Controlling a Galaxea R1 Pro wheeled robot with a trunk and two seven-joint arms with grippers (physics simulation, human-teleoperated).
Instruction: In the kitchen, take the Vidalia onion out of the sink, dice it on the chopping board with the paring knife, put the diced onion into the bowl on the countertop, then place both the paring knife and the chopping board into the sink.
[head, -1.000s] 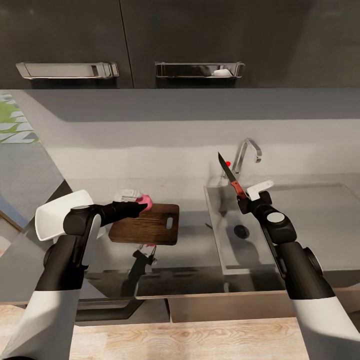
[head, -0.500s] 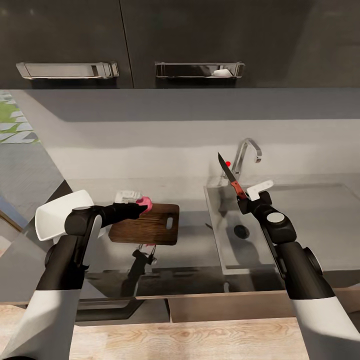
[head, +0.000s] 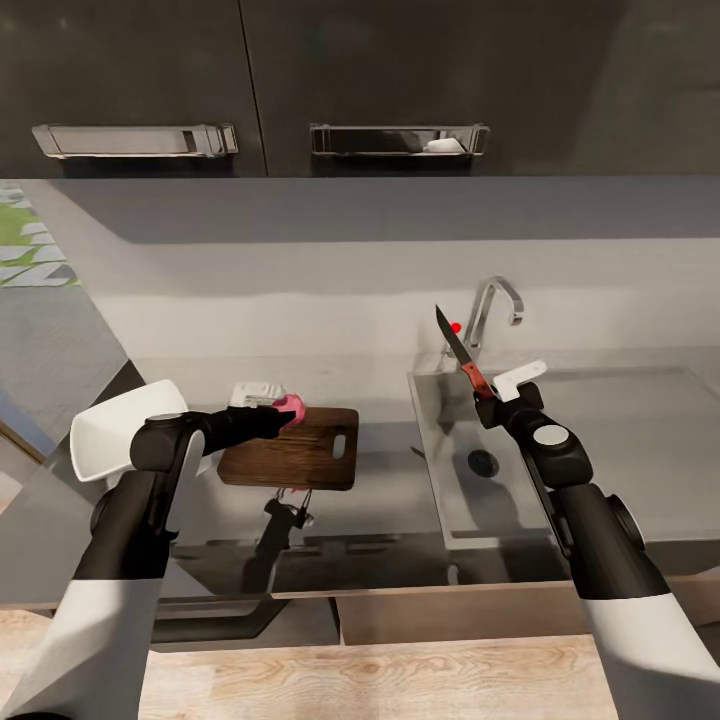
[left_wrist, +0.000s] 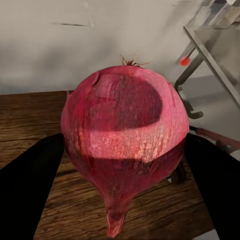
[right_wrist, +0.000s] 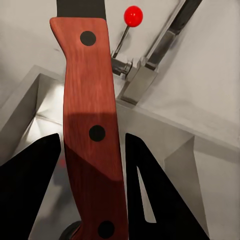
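Bowl (head: 115, 432): white, squarish, at the far left of the counter (head: 385, 495), partly behind the left arm; presumably waiting for the dice.
Left gripper (head: 284, 409): jaws clenched on the Vidalia onion (head: 292, 404), which hangs over the middle of the far edge of the chopping board (head: 300, 452); whether bulb and board touch cannot be told. The position suggests the onion is being brought to the board for dicing.
Vidalia onion, left wrist view (left_wrist: 125, 145): whole, pinkish-red, papery skin with fine streaks, dry root tuft at one end and a tapered tip at the other; a dark finger presses each flank.
Chopping board: dark-brown wood with visible grain, slot handle toward the sink (head: 560, 460); flat on the counter between bowl and basin.
Right gripper (head: 487, 398): jaws grasping the paring knife (head: 460, 355) by its handle, above the sink beside the faucet (head: 490, 310); dark blade angled up and away, probably kept clear until cutting.
Paring knife, right wrist view (right_wrist: 92, 125): reddish wooden handle with three dark rivets, clamped between both fingers.
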